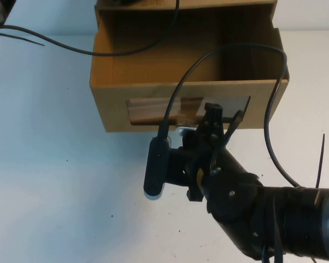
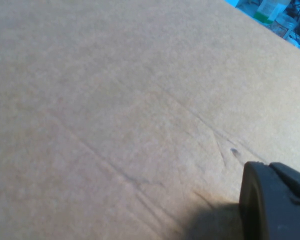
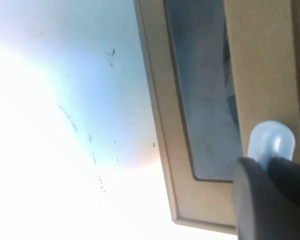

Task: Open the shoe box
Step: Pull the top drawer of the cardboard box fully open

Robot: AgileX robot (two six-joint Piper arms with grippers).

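Note:
The brown cardboard shoe box (image 1: 115, 107) stands at the far middle of the table with its top open, and I look into its bare inside. Its lid (image 1: 224, 4) is up along the far edge. The near wall has a long window (image 1: 153, 108). My right gripper (image 1: 212, 111) is shut and rests against that wall near the middle of the window's lower edge. In the right wrist view the right gripper (image 3: 272, 167) sits beside the window (image 3: 204, 100), with a pale, rounded thing at its fingertips. My left gripper (image 2: 274, 200) sits close against a flat cardboard face (image 2: 115, 110).
White table (image 1: 44, 164) lies to the left and in front of the box. Black cables (image 1: 55, 43) trail across the far left and loop over the box's right side (image 1: 273, 104). The right arm's camera housing (image 1: 156, 167) hangs just before the box.

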